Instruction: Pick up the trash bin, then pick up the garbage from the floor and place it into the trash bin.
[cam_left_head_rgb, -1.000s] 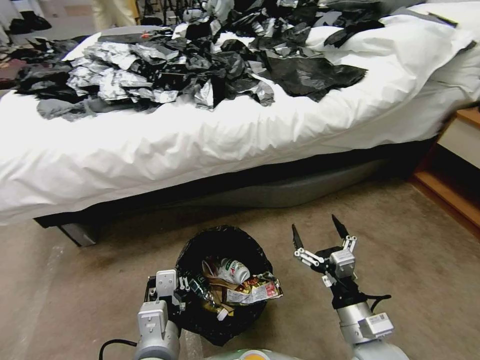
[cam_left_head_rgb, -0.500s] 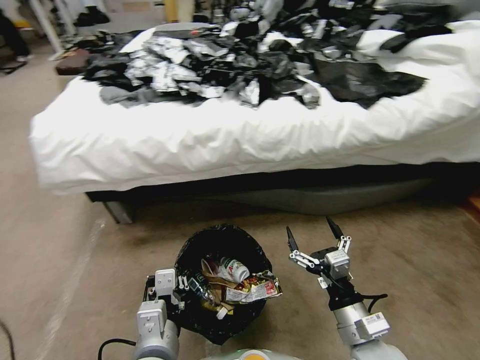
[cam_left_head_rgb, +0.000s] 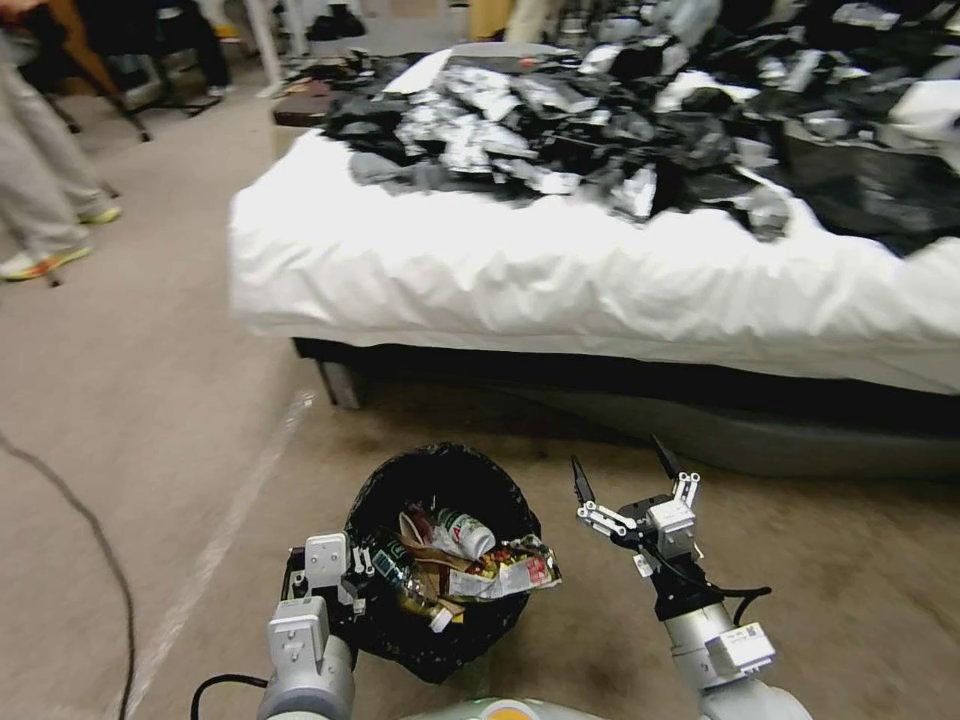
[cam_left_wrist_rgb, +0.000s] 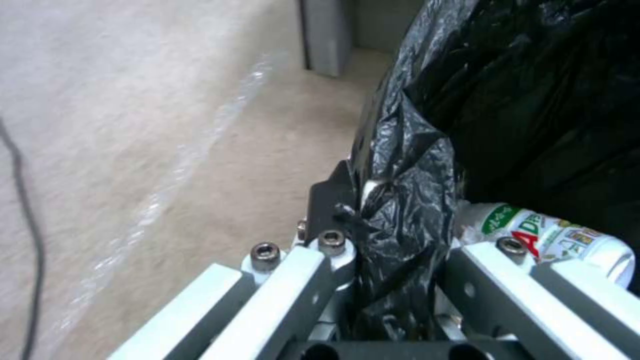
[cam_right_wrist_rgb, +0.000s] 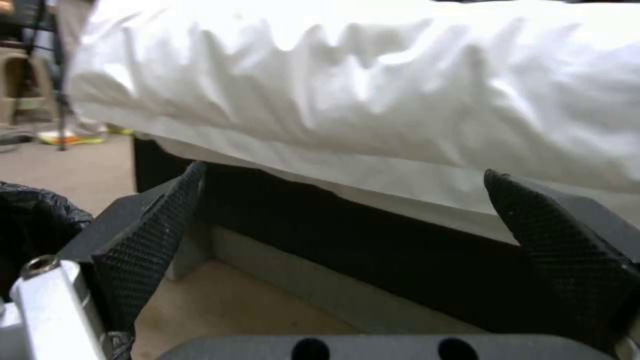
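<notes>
Several wrappers (cam_left_head_rgb: 505, 575), two bottles (cam_left_head_rgb: 462, 533) in trash bin (cam_left_head_rgb: 440, 475), rim seemingly clamped by left hand (cam_left_head_rgb: 345, 585); right hand (cam_left_head_rgb: 620, 470) spread.

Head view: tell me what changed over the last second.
The bed slid rightward in frame: the camera turned left, nothing on it moved. Unchanged: left gripper clamped on the black-lined white plastic trash bin with its wrappers and bottles; right gripper open, empty, beside it.

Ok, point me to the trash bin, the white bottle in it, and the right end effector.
trash bin (cam_left_head_rgb: 400, 480): head view, on the black liner at its far rim.
white bottle (cam_left_head_rgb: 462, 533): head view, on its labelled body.
right end effector (cam_left_head_rgb: 624, 470): head view, midway between its open fingertips.
</notes>
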